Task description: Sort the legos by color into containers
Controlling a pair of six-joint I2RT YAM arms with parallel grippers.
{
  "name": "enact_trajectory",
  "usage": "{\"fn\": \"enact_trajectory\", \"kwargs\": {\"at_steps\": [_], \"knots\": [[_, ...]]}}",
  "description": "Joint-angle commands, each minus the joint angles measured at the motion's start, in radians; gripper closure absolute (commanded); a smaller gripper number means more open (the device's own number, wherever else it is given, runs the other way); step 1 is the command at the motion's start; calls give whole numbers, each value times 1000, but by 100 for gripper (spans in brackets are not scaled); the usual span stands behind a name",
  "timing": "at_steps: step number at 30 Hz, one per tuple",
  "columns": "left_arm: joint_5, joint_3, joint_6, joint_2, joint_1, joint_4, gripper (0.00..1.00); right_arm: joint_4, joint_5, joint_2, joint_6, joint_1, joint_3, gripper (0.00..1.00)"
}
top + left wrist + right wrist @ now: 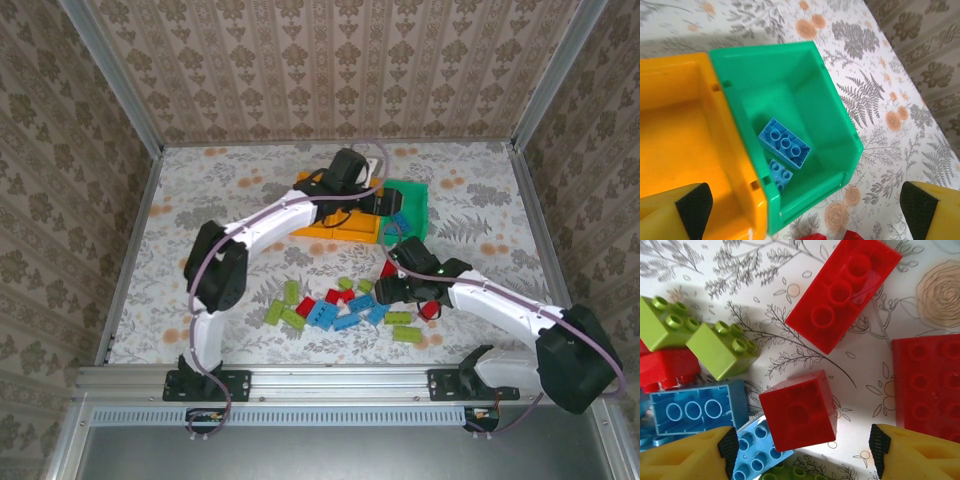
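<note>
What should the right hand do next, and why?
Probably lower the right hand and close it on the small red brick. Its fingers stand open on either side of that brick without touching it, so it looks lined up for a grasp.

Green bin (832, 120), two light-blue bricks (785, 143) inside, and at its nine o'clock an orange-yellow bin (675, 135). The tablecloth (880, 100) runs white with grey ferns and orange blooms. Right wrist view: glossy red bricks (842, 292) from twelve to three o'clock, lime-green bricks (722, 350) at nine, blue bricks (697, 407) at seven. Top view, twelve o'clock: beige damask wallpaper (330, 70).
</note>
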State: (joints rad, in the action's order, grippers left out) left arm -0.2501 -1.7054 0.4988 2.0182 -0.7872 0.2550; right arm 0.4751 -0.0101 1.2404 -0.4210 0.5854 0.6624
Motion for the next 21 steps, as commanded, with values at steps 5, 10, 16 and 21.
{"fn": "enact_trajectory", "kwargs": {"at_steps": [5,10,16,21], "knots": [[17,205,52,-169,67,-89,0,38,80,95,31,37,71,29],[38,321,46,-248,91,-99,0,36,92,143,30,46,88,38],[42,425,56,-317,128,-112,0,51,117,185,21,59,100,51],[58,507,54,-374,150,-114,0,56,145,133,10,62,117,75]]}}
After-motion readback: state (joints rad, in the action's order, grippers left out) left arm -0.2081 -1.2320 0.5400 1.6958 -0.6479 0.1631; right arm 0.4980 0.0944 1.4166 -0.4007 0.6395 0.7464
